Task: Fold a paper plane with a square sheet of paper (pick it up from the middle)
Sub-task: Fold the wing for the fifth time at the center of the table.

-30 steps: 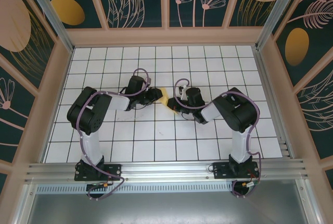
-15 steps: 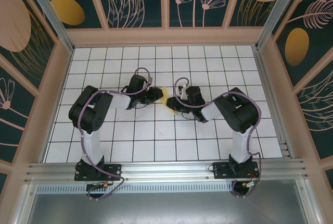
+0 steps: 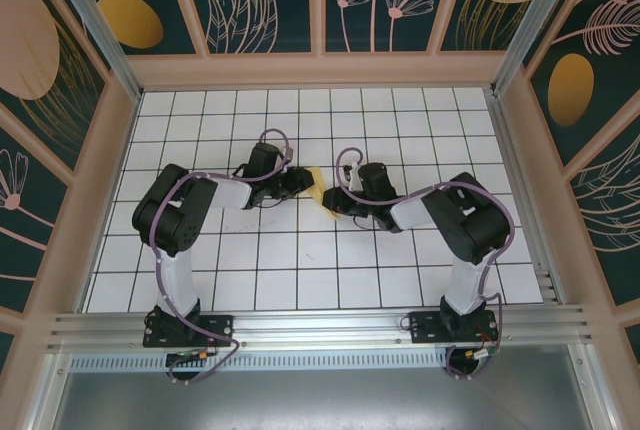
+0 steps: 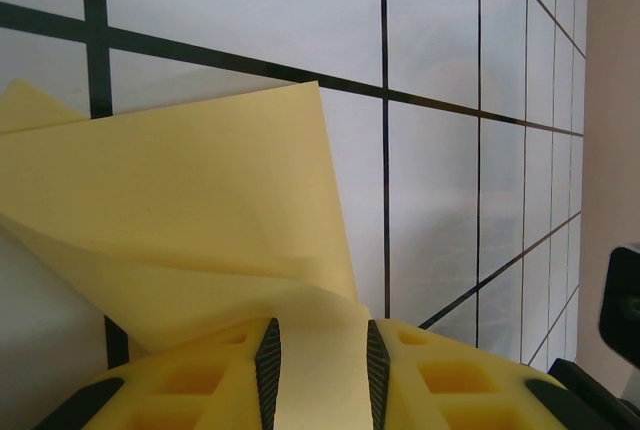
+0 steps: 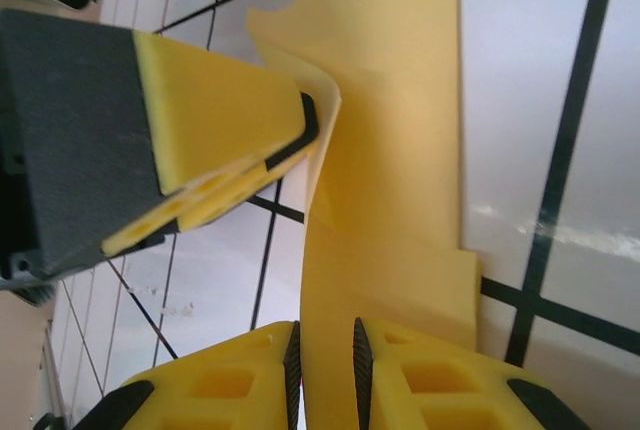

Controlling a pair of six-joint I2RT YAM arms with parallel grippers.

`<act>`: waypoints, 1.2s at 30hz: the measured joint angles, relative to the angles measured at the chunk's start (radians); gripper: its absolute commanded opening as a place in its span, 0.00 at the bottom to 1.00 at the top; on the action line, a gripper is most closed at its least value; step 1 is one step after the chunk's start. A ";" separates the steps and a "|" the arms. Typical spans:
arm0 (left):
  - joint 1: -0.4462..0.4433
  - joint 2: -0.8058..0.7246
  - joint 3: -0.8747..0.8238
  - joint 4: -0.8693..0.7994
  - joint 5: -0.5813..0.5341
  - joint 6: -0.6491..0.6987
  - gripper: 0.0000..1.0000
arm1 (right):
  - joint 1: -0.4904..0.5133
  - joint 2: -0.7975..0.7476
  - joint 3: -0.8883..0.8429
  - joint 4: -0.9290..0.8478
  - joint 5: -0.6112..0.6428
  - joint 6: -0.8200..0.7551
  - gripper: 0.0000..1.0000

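The square sheet of paper (image 3: pixel 317 188), plain yellow, lies folded in loose layers on the tiled table between my two grippers. In the left wrist view the paper (image 4: pixel 200 200) has a raised, curling flap. Its face spans the gap of my left gripper (image 4: pixel 322 335), whose pads stand apart without pinching it. A long strip of the paper (image 5: pixel 400 150) runs into my right gripper (image 5: pixel 326 335), whose jaws stand slightly apart around it. The left gripper (image 5: pixel 300 135) touches the flap's edge there. From above, the left gripper (image 3: pixel 303 186) and right gripper (image 3: pixel 335 202) nearly meet.
The white grid table (image 3: pixel 300 270) is walled by a wooden frame (image 3: pixel 320 70) at the back and sides. An aluminium rail (image 3: pixel 320 328) runs along the near edge, where both arm bases stand.
The right gripper's jaws have parted a little, and the right arm's elbow has swung slightly to the right. The left arm and the paper have stayed where they were.
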 measured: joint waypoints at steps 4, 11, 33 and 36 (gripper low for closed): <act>0.000 0.000 0.003 -0.004 0.000 0.000 0.30 | 0.000 -0.002 0.000 -0.036 0.003 -0.034 0.22; 0.000 0.001 0.010 -0.010 0.000 0.005 0.30 | 0.000 -0.002 0.000 -0.047 0.007 -0.082 0.15; 0.000 -0.031 -0.005 0.051 0.035 -0.001 0.39 | -0.074 0.007 -0.049 0.122 -0.061 0.083 0.00; -0.001 -0.031 -0.020 0.071 0.043 -0.005 0.39 | -0.077 0.008 -0.049 0.127 -0.061 0.101 0.00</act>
